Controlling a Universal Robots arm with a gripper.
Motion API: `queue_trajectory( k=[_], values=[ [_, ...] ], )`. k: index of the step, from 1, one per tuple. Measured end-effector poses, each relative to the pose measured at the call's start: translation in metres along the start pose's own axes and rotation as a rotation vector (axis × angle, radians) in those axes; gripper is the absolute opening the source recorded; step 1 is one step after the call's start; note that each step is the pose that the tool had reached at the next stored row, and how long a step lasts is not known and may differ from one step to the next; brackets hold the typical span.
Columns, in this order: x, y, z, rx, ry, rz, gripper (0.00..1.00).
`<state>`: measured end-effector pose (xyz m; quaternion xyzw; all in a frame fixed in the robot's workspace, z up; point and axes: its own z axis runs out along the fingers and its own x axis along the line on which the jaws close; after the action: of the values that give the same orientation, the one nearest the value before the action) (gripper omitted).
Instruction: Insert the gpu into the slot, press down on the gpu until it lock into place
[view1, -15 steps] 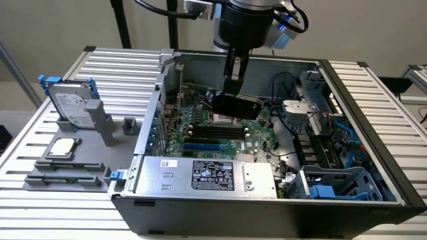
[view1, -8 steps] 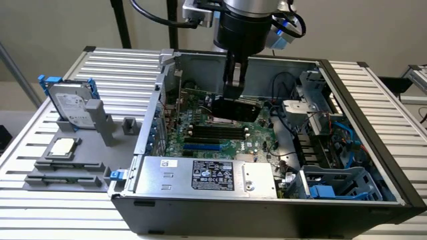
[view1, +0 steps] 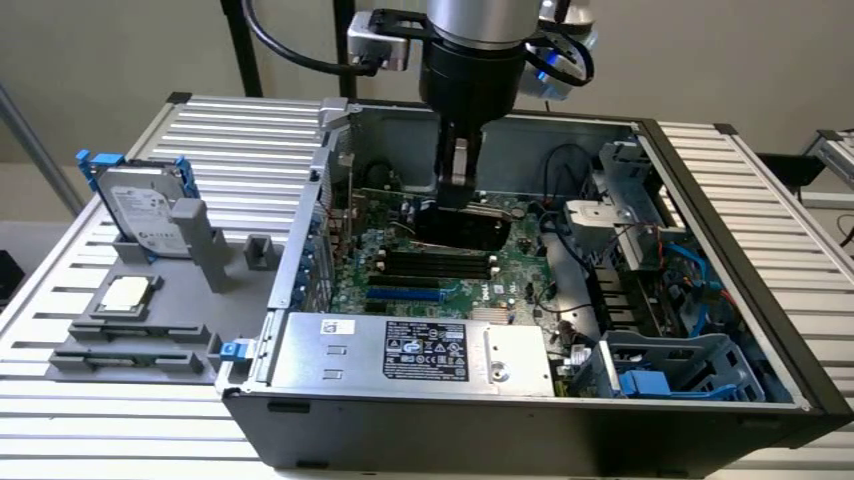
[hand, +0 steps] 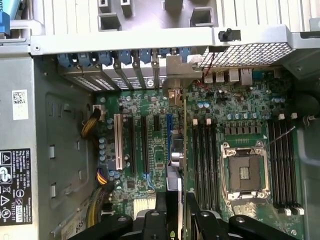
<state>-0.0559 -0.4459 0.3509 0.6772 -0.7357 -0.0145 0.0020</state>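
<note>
Black gpu (view1: 461, 228) is gripped upright at mid-frame by the part-closed fingers (hand: 166, 215), edge kept downward for seating in the slot (view1: 400, 295) below.

We see a silver-grey wrist (view1: 481, 18) above a black cylindrical gripper (view1: 458, 200) with narrow dark fingers (view1: 458, 165). A black bracket (view1: 400, 25) carries a small silvery camera box (view1: 370, 47). Black cables (view1: 267, 42) loop beside it, and a blue ring (view1: 555, 58) glows. Up close, we note glossy black linkages (hand: 115, 227) with round pivot screws (hand: 121, 218).
</note>
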Motion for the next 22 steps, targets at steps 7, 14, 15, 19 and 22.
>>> queue_trajectory(
  k=[7,14,15,19,22],
  values=[
    [0.003,0.0173,0.0075,0.0325,-0.0029,-0.003,0.26],
    [0.006,0.0228,0.0148,0.0499,-0.0048,-0.021,0.26],
    [0.006,0.0229,0.0148,0.0499,-0.0046,-0.022,0.26],
    [0.006,0.0229,0.0149,0.0499,-0.0047,-0.022,0.26],
    [0.006,0.0229,0.0149,0.0499,-0.0047,-0.022,0.26]
  ],
)
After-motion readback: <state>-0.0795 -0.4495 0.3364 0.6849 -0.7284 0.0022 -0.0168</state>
